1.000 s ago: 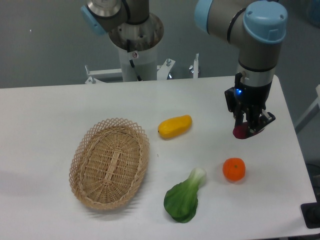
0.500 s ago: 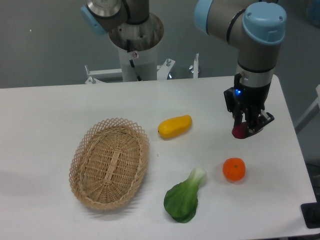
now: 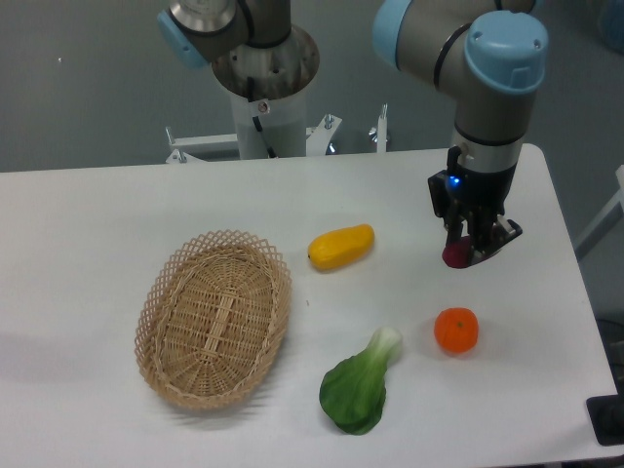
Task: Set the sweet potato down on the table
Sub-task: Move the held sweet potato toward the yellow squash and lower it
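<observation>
We see the end effector (image 3: 470, 249) pointing down over the desk (image 3: 97, 224), its two fingers clamped on the sweet potato (image 3: 455, 254). Only the lower tip of the root shows, a small reddish-purple knob poking out below and slightly left of the fingers; the rest is hidden between them and behind the black body above. The root appears to hang roughly upright. Its tip does not touch the desk; it is held well above the surface.

We judge the task about half done. The sweet potato is in hand and over bare white desk, which is where it belongs. What is left is to lower it, release the grip and lift away, leaving the root lying free.

Moving outward from the end effector: below it and a little toward the front edge sits an orange (image 3: 456, 330), near but apart. Farther below and to the left lies a leafy green (image 3: 358, 384). To the left, at about the same depth as the end effector, rests a yellow fruit (image 3: 341, 246). Well off to the left and lower down is an oval wicker basket (image 3: 213, 317), with nothing visible inside it. Above the end effector rises the grey arm with its blue joint caps.
</observation>
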Available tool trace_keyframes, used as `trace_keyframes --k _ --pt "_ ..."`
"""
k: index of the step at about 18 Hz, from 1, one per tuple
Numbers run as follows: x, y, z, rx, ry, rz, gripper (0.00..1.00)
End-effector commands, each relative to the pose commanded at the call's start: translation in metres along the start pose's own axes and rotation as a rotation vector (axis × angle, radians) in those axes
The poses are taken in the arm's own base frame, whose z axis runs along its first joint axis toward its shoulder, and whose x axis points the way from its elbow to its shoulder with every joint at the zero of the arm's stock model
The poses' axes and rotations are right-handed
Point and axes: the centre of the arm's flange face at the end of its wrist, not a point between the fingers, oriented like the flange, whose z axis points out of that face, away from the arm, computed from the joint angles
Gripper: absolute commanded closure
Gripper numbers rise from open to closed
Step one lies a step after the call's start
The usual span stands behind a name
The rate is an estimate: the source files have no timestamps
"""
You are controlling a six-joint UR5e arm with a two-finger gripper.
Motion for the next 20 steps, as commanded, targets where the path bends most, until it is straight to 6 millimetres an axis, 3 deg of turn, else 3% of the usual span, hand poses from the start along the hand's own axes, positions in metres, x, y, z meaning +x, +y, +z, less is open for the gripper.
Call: trace_keyframes --k 2,7,12,14,20 --pt "0.005 -0.004 0.004 -0.005 -0.048 -0.002 0.66" --pt "0.025 -0.006 0.041 -0.005 -0.084 -0.030 0.66" --pt "0.057 -0.004 0.092 -0.002 -0.035 -0.048 0.66" --pt "0.061 -0.002 0.113 -0.003 -0.020 -0.038 0.66" --pt "0.079 0.004 0.140 -0.054 0.031 -0.019 0.66"
